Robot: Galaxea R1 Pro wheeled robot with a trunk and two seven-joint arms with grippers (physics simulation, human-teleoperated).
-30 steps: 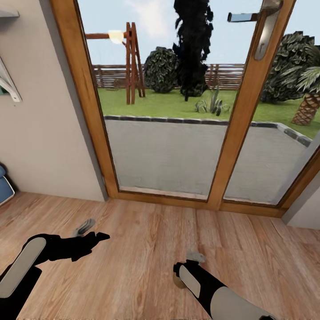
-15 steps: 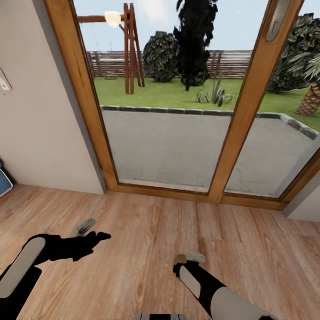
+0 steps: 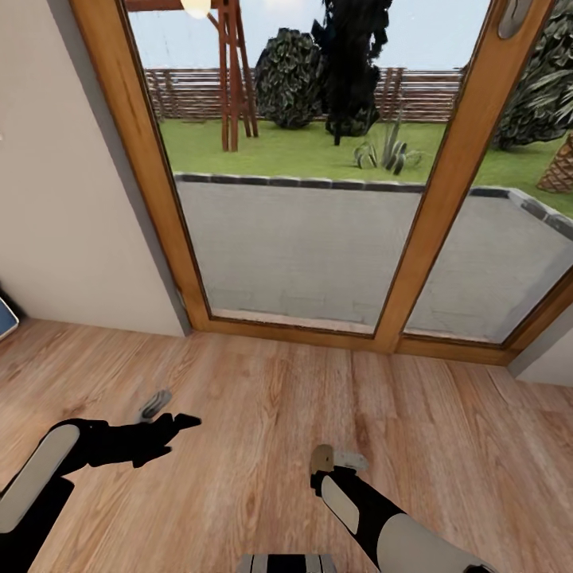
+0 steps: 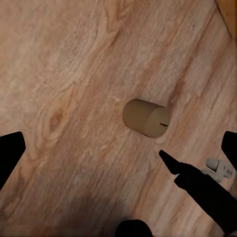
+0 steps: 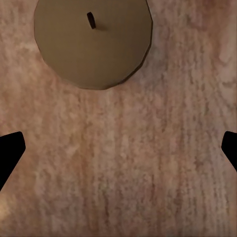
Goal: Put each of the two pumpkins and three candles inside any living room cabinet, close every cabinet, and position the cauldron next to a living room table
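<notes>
One candle [image 3: 321, 458], a stubby tan cylinder with a dark wick, stands on the wood floor [image 3: 263, 398] just ahead of my right wrist. The right wrist view looks straight down on the candle's top [image 5: 92, 42]. My right gripper [image 5: 118, 153] hangs above the floor beside it, open, its dark fingertips at the picture's edges. In the head view the right gripper [image 3: 338, 461] sits right by the candle. My left gripper [image 3: 171, 412] is open over bare floor. The left wrist view takes in the candle [image 4: 145, 118] and my right arm [image 4: 202, 190]. Pumpkins, cabinet and cauldron are out of view.
A wood-framed glass patio door [image 3: 414, 263] stands close ahead, with a terrace and garden beyond. A beige wall [image 3: 72, 223] runs at the left, and a blue object [image 3: 4, 318] pokes in at the left edge. Part of my base [image 3: 286, 563] shows at the bottom.
The camera has tilted down and moved, so the door slid up in view. The candle went from beside my right forearm to just ahead of the wrist. Both grippers stay open.
</notes>
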